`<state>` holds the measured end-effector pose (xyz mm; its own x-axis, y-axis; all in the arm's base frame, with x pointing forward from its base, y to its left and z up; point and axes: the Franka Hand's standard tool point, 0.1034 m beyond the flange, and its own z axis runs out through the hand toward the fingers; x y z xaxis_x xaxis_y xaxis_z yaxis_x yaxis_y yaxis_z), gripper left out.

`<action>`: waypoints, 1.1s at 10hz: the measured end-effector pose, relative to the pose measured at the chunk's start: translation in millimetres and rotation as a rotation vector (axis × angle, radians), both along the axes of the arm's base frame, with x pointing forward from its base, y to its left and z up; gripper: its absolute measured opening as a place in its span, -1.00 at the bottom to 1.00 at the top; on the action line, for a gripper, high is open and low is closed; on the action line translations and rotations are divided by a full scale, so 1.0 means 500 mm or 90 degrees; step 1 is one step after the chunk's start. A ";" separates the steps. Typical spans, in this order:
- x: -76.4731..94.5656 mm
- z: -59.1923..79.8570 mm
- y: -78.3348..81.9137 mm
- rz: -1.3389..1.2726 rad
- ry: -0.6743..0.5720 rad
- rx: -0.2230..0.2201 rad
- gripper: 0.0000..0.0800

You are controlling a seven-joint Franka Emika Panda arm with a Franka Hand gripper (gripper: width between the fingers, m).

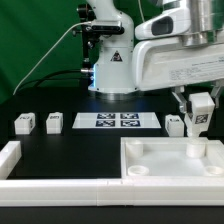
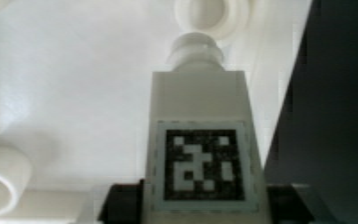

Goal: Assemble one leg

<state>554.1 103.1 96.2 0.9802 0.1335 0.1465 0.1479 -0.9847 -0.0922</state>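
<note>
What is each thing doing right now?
Held leg: lifted, peg pointing at a socket.
End effector: shut on that leg.
Loose legs: three, lying on the table.
Tray: lying flat, visible sockets empty.
Marker board: lying flat.

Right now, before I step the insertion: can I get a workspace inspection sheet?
Surface: black table, with a white rail along its near edge.
Job's things: held leg, its tip close to a corner socket of the white tabletop; cannot tell whether they touch. Spare legs lie on the table.
Clutter: nothing seen beyond the marker board.
Grippers: gripper shut on the held leg.
Cables: one light cable arcs toward the arm's base, off the work area.
Surroundings: green curtain behind.
</note>
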 end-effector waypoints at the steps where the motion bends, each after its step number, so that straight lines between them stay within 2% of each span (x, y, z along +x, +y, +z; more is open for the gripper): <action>1: 0.008 -0.004 -0.014 0.010 0.009 -0.003 -0.27; 3: 0.053 0.005 -0.025 0.025 0.000 -0.001 -0.27; 5: 0.084 0.020 -0.019 0.043 -0.003 0.000 -0.27; 7: 0.087 0.016 -0.021 0.039 -0.026 0.000 -0.27; 8: 0.100 0.021 -0.025 0.036 -0.071 -0.001 -0.27; 9: 0.095 0.014 -0.029 0.033 -0.104 -0.003 -0.27; 10: 0.093 0.010 -0.027 0.033 -0.095 -0.003 -0.27; 11: 0.106 0.015 -0.022 0.019 -0.101 0.002 -0.27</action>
<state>607.2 91.9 103.6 0.9401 0.1620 0.3000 0.1906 -0.9793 -0.0683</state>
